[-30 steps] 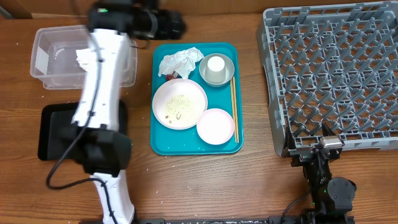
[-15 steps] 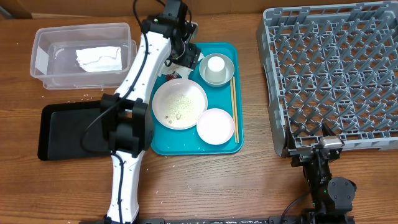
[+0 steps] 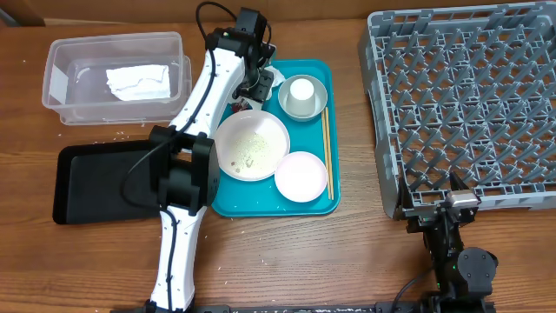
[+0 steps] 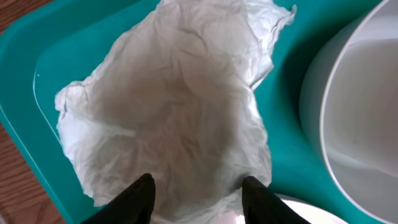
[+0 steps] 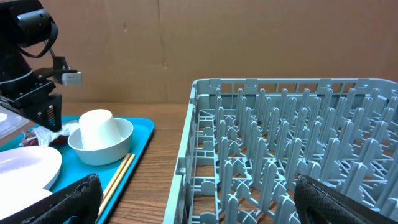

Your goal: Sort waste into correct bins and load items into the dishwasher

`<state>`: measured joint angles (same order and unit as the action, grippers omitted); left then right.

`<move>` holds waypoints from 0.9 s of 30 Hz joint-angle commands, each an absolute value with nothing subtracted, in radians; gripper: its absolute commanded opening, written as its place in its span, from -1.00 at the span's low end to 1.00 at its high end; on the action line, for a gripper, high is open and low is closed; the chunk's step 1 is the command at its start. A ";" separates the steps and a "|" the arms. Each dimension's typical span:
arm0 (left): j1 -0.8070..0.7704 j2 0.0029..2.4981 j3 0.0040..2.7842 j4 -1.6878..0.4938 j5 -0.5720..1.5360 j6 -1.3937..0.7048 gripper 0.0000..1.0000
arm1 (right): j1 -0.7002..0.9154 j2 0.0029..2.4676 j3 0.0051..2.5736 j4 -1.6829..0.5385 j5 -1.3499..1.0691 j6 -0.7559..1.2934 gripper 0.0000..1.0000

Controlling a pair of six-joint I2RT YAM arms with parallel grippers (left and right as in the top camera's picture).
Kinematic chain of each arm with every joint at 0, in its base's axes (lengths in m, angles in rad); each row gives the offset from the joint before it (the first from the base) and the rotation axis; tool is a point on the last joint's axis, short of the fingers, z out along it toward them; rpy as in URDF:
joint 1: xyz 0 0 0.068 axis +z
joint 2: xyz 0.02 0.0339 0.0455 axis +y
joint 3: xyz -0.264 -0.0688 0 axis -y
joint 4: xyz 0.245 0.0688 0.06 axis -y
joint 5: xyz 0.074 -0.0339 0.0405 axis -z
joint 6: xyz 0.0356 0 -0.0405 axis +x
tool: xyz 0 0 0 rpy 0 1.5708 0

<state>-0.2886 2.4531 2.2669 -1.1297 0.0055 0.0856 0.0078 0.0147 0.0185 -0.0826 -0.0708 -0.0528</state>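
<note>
left gripper (image 3: 258,83) upper centre, at teal tray's (image 3: 228,196) top-left corner | white cup (image 3: 301,90) in metal bowl (image 3: 321,103) just right; dish rack (image 3: 460,104) far right

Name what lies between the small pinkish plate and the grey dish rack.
Overhead view: the chopsticks, the teal tray's rim, then bare wooden table.

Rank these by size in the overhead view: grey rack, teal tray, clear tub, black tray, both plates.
1. grey rack
2. teal tray
3. clear tub and black tray, unranked: they look alike, and the arm covers part of the black tray
4. large white plate
5. smaller pinkish plate
</note>
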 commanded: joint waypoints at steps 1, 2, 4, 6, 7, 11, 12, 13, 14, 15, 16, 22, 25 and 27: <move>-0.302 2.469 2.273 -1.131 -0.007 0.097 -0.18 | 0.005 0.003 0.008 -0.077 -0.064 -0.053 1.00; -0.302 2.469 2.273 -1.131 -0.007 0.097 -0.25 | 0.005 0.003 0.008 -0.077 -0.064 -0.054 1.00; -0.303 2.469 2.273 -1.134 -0.007 0.097 -0.41 | 0.005 0.003 0.008 -0.077 -0.064 -0.054 1.00; -0.303 2.469 2.273 -1.140 -0.007 0.097 -0.53 | 0.005 0.003 0.008 -0.077 -0.064 -0.053 1.00; -0.302 2.469 2.273 -1.142 -0.007 0.097 -0.59 | 0.005 0.003 0.008 -0.077 -0.064 -0.054 1.00; -0.302 2.469 2.273 -1.144 -0.007 0.096 -0.92 | 0.005 0.003 0.008 -0.077 -0.064 -0.053 1.00; -0.302 2.469 2.273 -1.144 -0.007 0.092 -0.92 | 0.005 0.003 0.008 -0.077 -0.064 -0.053 1.00; -0.302 2.469 2.274 -1.144 -0.006 0.081 -0.92 | 0.005 0.003 0.008 -0.077 -0.064 -0.054 1.00; -0.302 2.467 2.276 -1.145 -0.007 0.067 -0.92 | 0.005 0.003 0.008 -0.077 -0.064 -0.053 1.00; -0.302 2.463 2.280 -1.148 -0.006 0.050 -0.92 | 0.005 0.003 0.008 -0.077 -0.064 -0.053 1.00; -0.302 2.458 2.283 -1.150 -0.004 0.033 -0.92 | 0.005 0.003 0.008 -0.077 -0.064 -0.053 1.00; -0.302 2.405 2.296 -1.148 0.045 -0.016 -0.92 | 0.005 0.003 0.008 -0.077 -0.064 -0.053 1.00; -0.301 2.372 2.297 -1.149 0.045 -0.051 -0.92 | 0.005 0.003 0.008 -0.077 -0.064 -0.053 1.00; -0.301 2.351 2.297 -1.150 0.045 -0.069 -0.92 | 0.005 0.003 0.008 -0.077 -0.064 -0.054 1.00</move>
<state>-0.2951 2.4443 2.2673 -1.1461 0.0265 -0.0086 0.0078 0.0147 0.0185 -0.0818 -0.0708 -0.0532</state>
